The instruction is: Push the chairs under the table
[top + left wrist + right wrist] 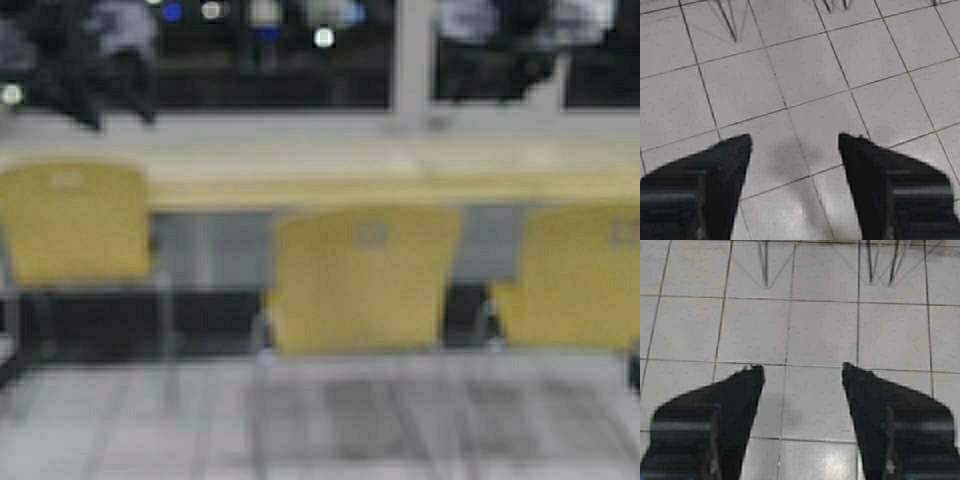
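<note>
Pale tiled floor runs up to a long beige table set along a dark window wall, beyond which blurred figures and lights show. Three mustard-yellow chairs stand in a row with their backs toward the robot: the left chair, the middle chair and the right chair. The left chair's back sits closer to the table edge than the other two, which stand nearer the robot. Thin chrome chair legs show at the far edge of both wrist views.

The left gripper hangs above the floor tiles, fingers spread wide apart, holding nothing and touching nothing. The right gripper is likewise spread wide over the tiles, empty, well short of the chair legs.
</note>
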Tool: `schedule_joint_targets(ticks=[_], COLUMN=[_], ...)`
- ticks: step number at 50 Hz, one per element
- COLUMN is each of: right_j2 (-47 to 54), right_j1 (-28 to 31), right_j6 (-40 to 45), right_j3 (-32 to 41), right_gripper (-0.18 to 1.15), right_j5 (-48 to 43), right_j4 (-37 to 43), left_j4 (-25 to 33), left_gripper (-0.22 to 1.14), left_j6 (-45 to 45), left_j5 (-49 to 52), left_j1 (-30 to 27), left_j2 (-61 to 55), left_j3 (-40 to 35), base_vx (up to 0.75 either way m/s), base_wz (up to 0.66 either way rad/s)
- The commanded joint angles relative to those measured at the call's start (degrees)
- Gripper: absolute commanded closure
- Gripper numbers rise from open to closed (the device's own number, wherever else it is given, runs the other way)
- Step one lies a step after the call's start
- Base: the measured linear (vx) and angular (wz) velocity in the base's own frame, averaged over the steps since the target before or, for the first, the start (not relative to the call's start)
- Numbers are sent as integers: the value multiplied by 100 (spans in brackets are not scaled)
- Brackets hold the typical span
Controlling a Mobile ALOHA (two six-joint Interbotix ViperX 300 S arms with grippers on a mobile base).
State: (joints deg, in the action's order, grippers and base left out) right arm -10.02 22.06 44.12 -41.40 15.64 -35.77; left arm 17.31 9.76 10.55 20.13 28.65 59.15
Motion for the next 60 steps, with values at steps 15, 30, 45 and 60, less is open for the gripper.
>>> schedule_joint_targets(ticks=[15,30,45,60], right_j2=[202,782,1187,2443], right_j1=[-114,-316,-501,-536], right_j6=[290,255,334,299], right_j3=[211,422,703,1846], right_gripper=[11,11,11,11], right_j5=[-44,-396,-773,-940], right_j4=[35,747,1828,3498], left_j4=[9,211,984,2188], left_gripper=[2,2,2,2], left_j6=[-9,-765,-1758,-2487], left_j5=[35,-246,-765,-1195], left_j1=[9,9,26,44], left_j2=[-53,-1143,-2725,-3674], left_j3=[-114,-668,-1362,-2030], base_vx=[20,25,25,23], base_wz=[-7,-5,0,-2])
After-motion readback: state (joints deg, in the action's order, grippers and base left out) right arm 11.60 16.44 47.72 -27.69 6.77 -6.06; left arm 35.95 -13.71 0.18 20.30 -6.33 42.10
